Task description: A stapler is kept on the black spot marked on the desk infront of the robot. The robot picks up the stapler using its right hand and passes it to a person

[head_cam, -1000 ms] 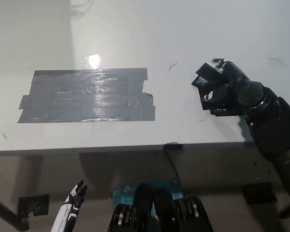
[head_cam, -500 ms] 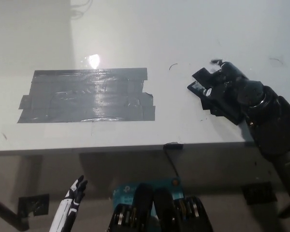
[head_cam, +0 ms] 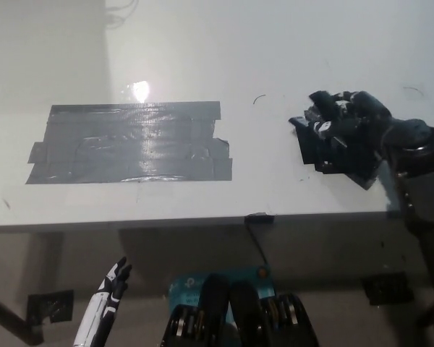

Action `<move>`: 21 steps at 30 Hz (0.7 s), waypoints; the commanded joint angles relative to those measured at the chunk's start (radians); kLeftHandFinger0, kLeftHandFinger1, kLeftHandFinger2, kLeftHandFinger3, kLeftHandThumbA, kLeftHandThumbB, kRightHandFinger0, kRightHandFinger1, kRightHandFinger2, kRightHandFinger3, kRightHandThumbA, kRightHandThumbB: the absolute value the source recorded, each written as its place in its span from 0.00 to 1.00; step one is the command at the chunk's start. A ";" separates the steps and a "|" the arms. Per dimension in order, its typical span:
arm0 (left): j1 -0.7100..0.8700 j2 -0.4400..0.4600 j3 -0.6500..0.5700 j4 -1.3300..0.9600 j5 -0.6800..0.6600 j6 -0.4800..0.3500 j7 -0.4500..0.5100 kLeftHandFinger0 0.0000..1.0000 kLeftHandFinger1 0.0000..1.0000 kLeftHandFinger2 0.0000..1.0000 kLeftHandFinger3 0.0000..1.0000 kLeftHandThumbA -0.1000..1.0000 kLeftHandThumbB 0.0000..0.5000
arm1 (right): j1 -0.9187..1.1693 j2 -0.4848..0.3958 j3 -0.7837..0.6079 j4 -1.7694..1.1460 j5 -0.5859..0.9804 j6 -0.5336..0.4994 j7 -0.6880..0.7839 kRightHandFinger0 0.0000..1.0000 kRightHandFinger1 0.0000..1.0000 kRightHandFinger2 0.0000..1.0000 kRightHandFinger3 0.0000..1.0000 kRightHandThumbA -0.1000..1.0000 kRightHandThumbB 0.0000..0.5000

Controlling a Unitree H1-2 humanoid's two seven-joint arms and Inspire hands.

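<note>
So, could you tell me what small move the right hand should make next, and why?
Probably lift straight up a little. The right hand sits curled over a dark object, likely the stapler, low on the white desk, well right of the grey tape patch. The left hand rests below the desk edge.

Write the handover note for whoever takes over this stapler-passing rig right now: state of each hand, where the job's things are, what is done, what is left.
Right hand: over the desk at its right side, on the black stapler; the hold looks closed but cannot be confirmed.
Left hand: resting low at the left, below the desk edge, holding nothing.
Grey tape patch: bare, with the stapler well to its right.
Done: right hand has reached the stapler.
Left: lift it and pass it to a person; no person is in view.
</note>
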 commanded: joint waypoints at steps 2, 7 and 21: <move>-0.025 0.015 0.001 -0.004 -0.006 -0.034 -0.001 1.00 1.00 1.00 1.00 1.00 1.00 | -0.170 -0.010 -0.208 0.055 0.382 0.003 0.093 0.00 0.00 0.19 0.37 0.76 0.00; -0.023 0.013 0.001 -0.004 -0.006 -0.034 -0.004 1.00 1.00 1.00 1.00 1.00 1.00 | -0.219 -0.021 -0.254 0.114 0.586 0.003 0.115 0.00 0.00 0.00 0.16 0.83 0.00; -0.020 0.009 0.001 -0.008 0.013 -0.034 0.000 1.00 1.00 0.98 1.00 1.00 1.00 | -0.268 -0.035 -0.083 -0.074 0.920 0.003 -0.001 0.00 0.00 0.00 0.01 0.92 0.00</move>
